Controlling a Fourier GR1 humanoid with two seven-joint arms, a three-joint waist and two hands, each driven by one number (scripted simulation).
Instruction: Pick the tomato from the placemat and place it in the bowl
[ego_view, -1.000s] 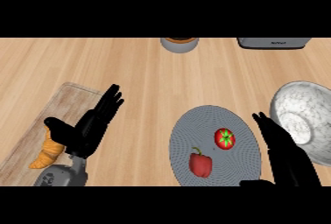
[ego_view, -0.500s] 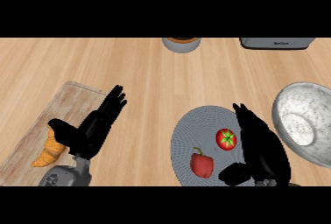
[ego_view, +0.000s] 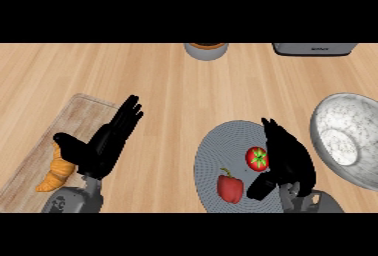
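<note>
A red tomato (ego_view: 256, 158) with a green stem lies on a round grey placemat (ego_view: 221, 145), beside a red bell pepper (ego_view: 229, 187). The speckled grey bowl (ego_view: 348, 140) sits at the right edge of the counter. My right hand (ego_view: 288, 160) is open, its fingers straight, right next to the tomato on its right side and partly over the placemat. My left hand (ego_view: 107, 142) rests open at the left, fingers up, above the cutting board.
A wooden cutting board (ego_view: 63, 135) at the left holds a croissant (ego_view: 57, 172), partly hidden by my left hand. At the far edge stand a small round container (ego_view: 207, 50) and a grey appliance (ego_view: 314, 48).
My right hand has moved left from beside the bowl over the placemat, up against the tomato. The left hand has barely shifted.
</note>
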